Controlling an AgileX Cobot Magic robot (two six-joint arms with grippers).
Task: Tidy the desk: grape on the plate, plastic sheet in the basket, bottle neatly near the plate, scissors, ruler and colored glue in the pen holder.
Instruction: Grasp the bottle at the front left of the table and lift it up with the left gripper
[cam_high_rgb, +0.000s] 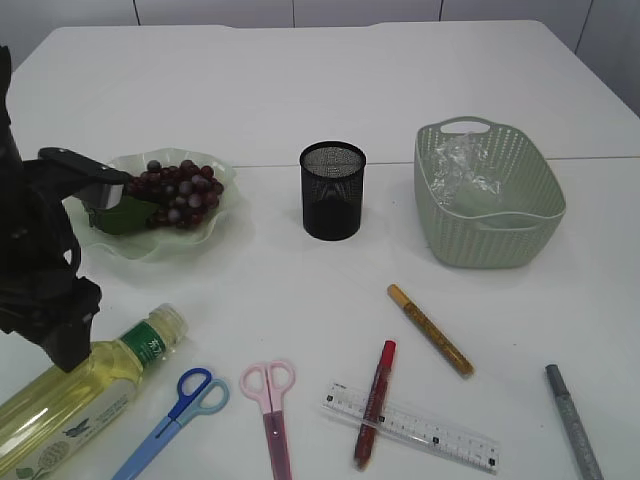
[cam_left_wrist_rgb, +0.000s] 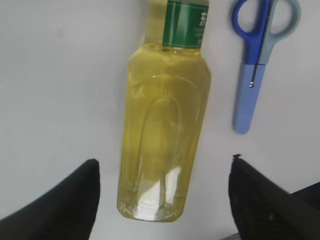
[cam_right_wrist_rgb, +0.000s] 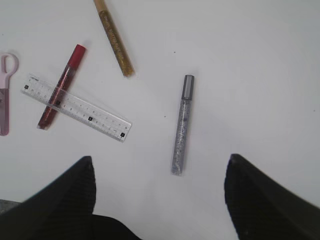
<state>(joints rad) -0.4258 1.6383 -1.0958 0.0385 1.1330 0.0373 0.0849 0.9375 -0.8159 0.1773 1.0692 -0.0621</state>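
Left wrist view: left hand (cam_left_wrist_rgb: 162, 200) spread wide, empty, straddling base of bottle (cam_left_wrist_rgb: 162, 135) lying flat on counter (cam_left_wrist_rgb: 55, 75); long axis straight ahead, cap farthest. Right of bottle, blue scissors (cam_left_wrist_rgb: 257, 65) alongside its neck. Right hand (cam_right_wrist_rgb: 157, 200) open too, far from bottle.

On the white bench (cam_high_rgb: 300, 90), dark purple grapes (cam_high_rgb: 180, 192) fill a pale green wavy plate (cam_high_rgb: 215, 215). The black mesh pen holder (cam_high_rgb: 332, 190) contrasts with a sage-green woven plastic basket (cam_high_rgb: 490, 235). The yellow-liquid bottle (cam_left_wrist_rgb: 162, 125) wears a green label; nearby lie blue-handled scissors (cam_left_wrist_rgb: 255, 60), pink-handled scissors (cam_high_rgb: 272, 405), a clear ruler (cam_right_wrist_rgb: 75, 107), and red (cam_right_wrist_rgb: 62, 85), gold (cam_right_wrist_rgb: 115, 42) and silver glitter glue pens (cam_right_wrist_rgb: 181, 127).
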